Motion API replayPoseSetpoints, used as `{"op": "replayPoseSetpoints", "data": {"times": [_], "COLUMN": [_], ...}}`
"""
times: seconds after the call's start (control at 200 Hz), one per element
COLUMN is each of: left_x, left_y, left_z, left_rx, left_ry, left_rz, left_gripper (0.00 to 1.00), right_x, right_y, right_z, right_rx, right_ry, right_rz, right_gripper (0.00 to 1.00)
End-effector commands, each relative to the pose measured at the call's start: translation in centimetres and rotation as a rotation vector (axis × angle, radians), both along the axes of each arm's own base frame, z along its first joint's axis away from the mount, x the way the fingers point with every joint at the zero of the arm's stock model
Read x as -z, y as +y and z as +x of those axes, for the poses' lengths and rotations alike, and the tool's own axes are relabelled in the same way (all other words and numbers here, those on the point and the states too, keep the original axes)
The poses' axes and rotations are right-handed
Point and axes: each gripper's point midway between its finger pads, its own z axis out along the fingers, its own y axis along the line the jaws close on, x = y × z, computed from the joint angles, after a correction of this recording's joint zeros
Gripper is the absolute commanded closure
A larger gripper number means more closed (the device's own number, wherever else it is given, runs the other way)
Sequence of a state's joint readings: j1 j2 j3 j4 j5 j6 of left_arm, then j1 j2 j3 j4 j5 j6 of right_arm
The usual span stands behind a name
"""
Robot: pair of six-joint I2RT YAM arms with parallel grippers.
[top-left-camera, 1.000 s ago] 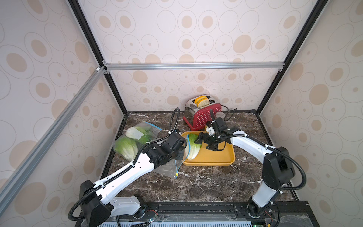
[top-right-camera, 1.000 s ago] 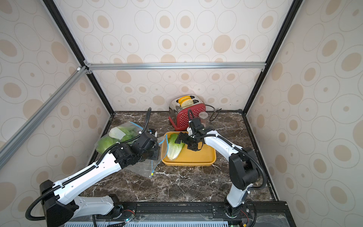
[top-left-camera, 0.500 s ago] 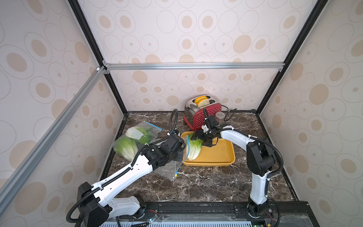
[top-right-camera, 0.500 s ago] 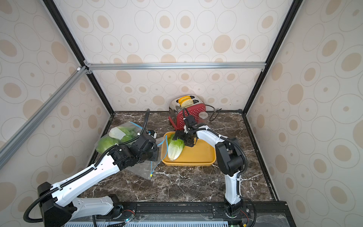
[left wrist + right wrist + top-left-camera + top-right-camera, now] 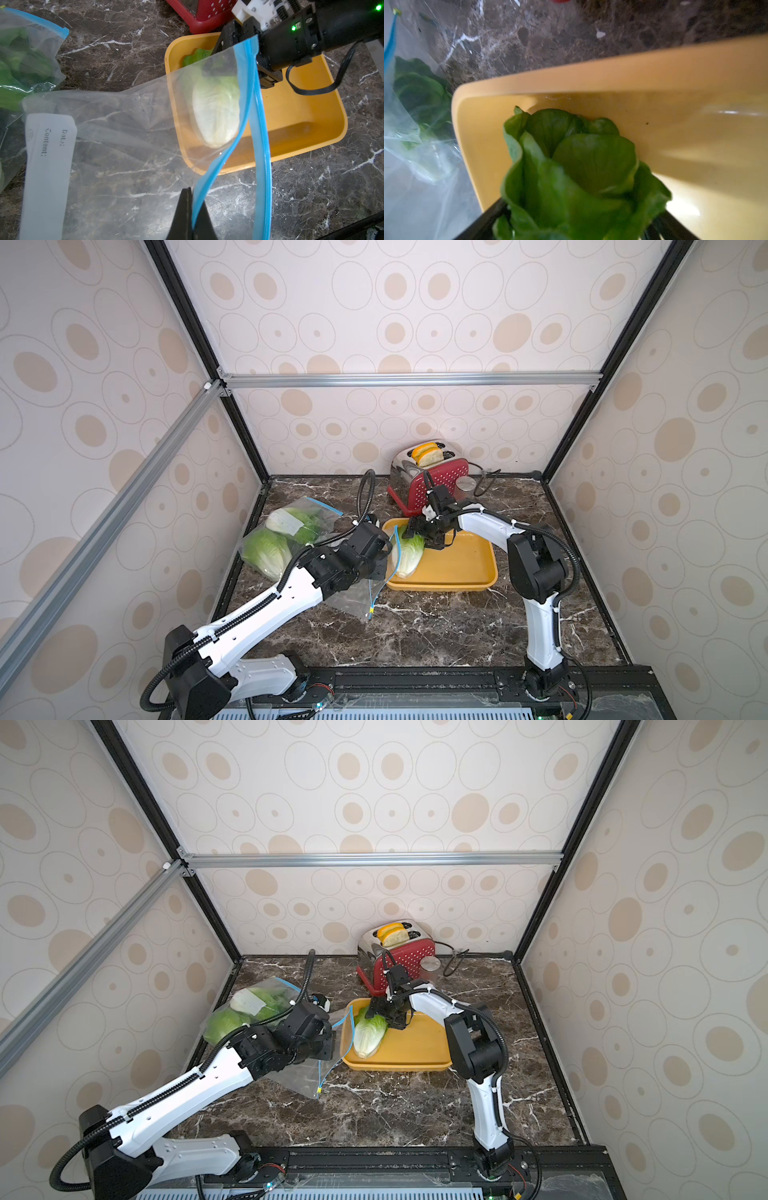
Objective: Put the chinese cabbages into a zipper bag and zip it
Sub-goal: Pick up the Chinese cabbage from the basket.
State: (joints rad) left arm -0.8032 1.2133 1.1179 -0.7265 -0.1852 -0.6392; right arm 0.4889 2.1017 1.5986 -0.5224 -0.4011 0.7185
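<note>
Since one second ago the right arm has folded its elbow inward, from the far right toward the tray, and the right gripper has come down to the leafy end of the loose cabbage, which kept its place. In both top views this cabbage lies in the left part of the yellow tray, near the middle of the frame's width, with its white base toward the lower edge. The left gripper is just beside the tray's left rim and holds up the blue mouth of the zipper bag. A filled bag with the bagged cabbages lies left of centre near the wall, and a red toaster stands behind the tray. From the left wrist camera, the left fingers are pressed together on one blue zip strip and the second strip hangs apart from it. The loose cabbage is seen through the clear plastic. From the right wrist camera, the two black fingers stand on both sides of the green leaves. Whether they already squeeze them, I cannot tell.
</note>
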Motion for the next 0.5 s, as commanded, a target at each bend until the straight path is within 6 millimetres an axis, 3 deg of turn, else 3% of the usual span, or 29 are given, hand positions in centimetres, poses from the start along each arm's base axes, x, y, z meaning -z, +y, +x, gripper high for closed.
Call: {"op": "replayPoseSetpoints", "data": {"times": [0.0, 0.245, 0.491], "left_x": [-0.9, -2.4, -3.5], "left_y": [0.5, 0.7, 1.2], "left_z": [0.4, 0.7, 1.1], "left_rx": [-0.030, -0.077, -0.148], "left_ry": [-0.020, -0.028, -0.057], "left_rz": [-0.011, -0.038, -0.077], "left_gripper": [1.00, 0.99, 0.97], "right_x": [0.1, -2.0, -5.6], "right_y": [0.3, 0.0, -2.9], "right_z": [-0.5, -0.2, -0.1], "right_rx": [0.013, 0.042, 0.126], "right_ry": [0.019, -0.035, -0.117], "right_rz": [0.037, 0.096, 0.154], "right_gripper": [0.22, 0.43, 0.56]}}
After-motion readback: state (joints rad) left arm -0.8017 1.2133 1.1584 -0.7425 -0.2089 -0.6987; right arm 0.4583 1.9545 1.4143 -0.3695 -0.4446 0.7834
